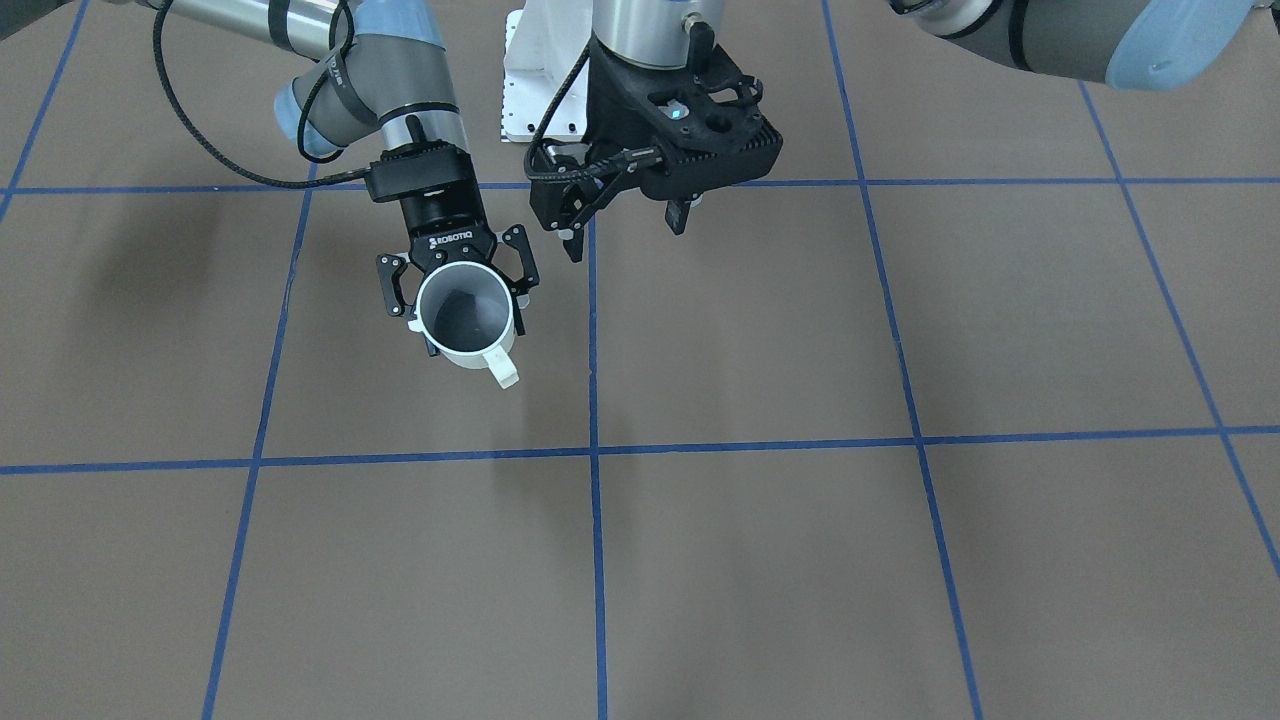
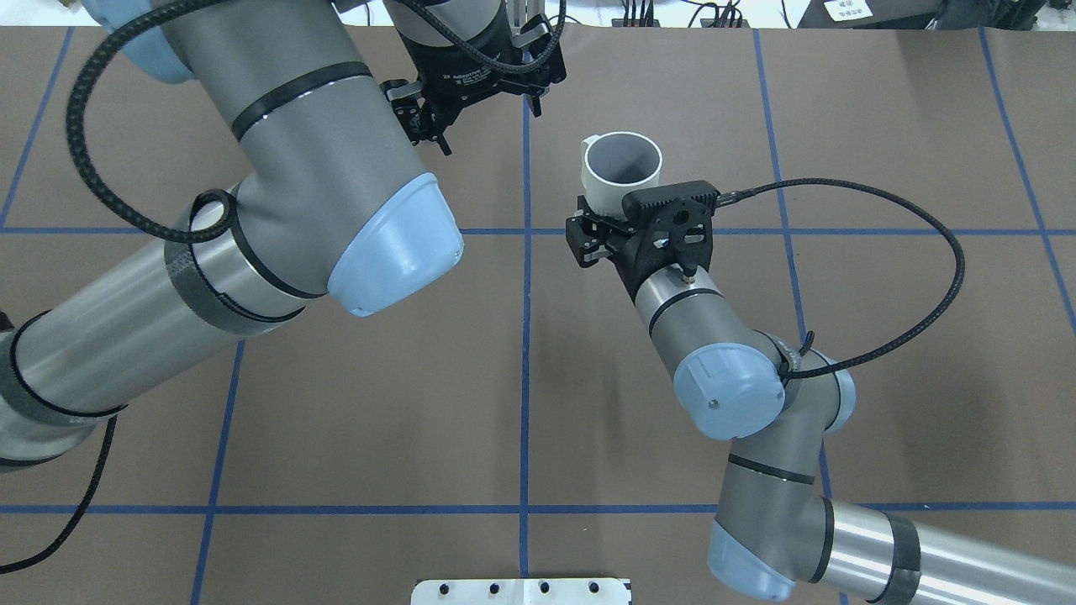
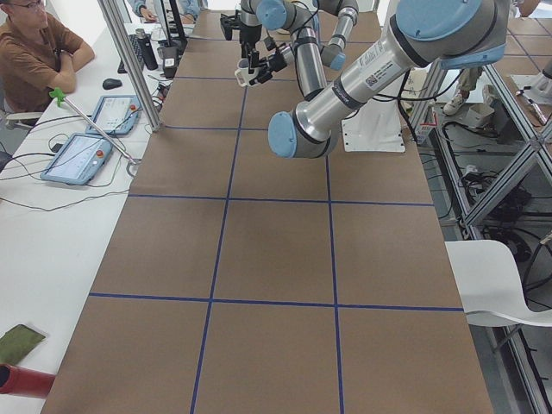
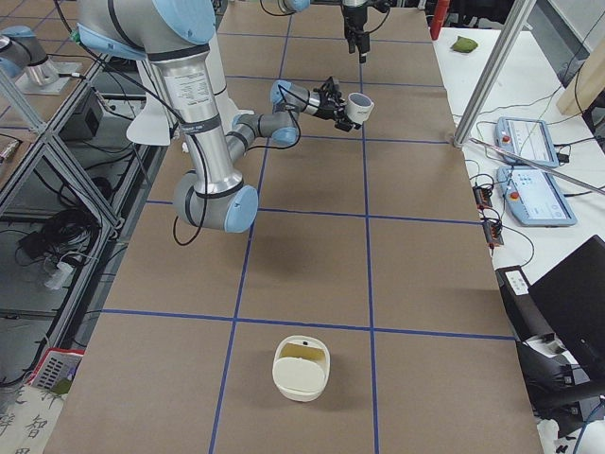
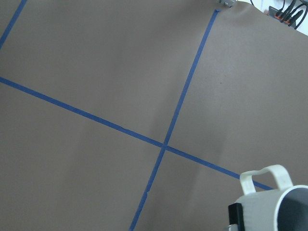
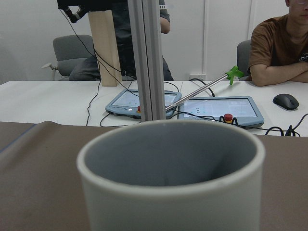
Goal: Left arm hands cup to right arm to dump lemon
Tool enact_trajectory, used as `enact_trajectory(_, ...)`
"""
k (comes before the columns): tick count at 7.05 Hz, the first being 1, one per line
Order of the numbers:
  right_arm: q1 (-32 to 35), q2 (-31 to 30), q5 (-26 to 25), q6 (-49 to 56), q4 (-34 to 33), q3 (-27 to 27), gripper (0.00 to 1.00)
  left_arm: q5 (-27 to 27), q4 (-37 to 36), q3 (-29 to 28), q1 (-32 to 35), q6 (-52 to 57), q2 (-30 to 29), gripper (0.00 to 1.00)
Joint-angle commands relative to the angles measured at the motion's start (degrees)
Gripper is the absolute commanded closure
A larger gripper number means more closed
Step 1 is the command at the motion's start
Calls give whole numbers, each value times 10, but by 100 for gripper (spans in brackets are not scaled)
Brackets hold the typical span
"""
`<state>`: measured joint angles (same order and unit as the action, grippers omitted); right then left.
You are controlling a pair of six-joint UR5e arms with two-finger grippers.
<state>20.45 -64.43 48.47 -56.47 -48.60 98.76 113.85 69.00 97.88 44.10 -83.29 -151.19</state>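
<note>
starting at the left of the overhead view, the left gripper (image 2: 483, 118) is found near 12 o'clock of the table (image 2: 378, 403), its fingers spread wide with nothing between them. further right, near 1 o'clock, the cup (image 2: 620, 168) is held raised and roughly upright, mouth up, by the right gripper (image 1: 468, 320), whose fingers are closed against opposite sides of the wall. the handle (image 2: 592, 139) is turned to 10 o'clock.

the cup is judged stiff and glazed, so smooth and apt to slip, and breakable if dropped; its weight is judged modest. a side grip across the body, clear of the handle, is thought the sound hold, firm enough that the cup is not twisted loose when tipped.

the lemon cannot be made out: only a dark patch is seen on the grey inside from the front view, and the bottom is hidden in the right wrist view. the fingertip contact is largely covered overhead by the camera mount (image 2: 672, 206). no lettering can be seen on the cup. at 6 o'clock in the right-side view, a white tub (image 4: 301, 390) with something yellowish inside is too small to be read.
</note>
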Motion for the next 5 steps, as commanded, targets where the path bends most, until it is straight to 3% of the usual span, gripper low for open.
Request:
enact_trajectory(1, -29, 6, -42, 25, -2, -4, 100, 26, 33, -37, 1, 2, -4, 6)
enact_trajectory(3, -29, 32, -40, 59, 3, -6, 100, 92, 54, -80, 5, -52, -16, 1)
enact_trajectory(5, -29, 34, -41, 62, 3, -5, 100, 107, 50, -100, 6, -84, -32, 0)
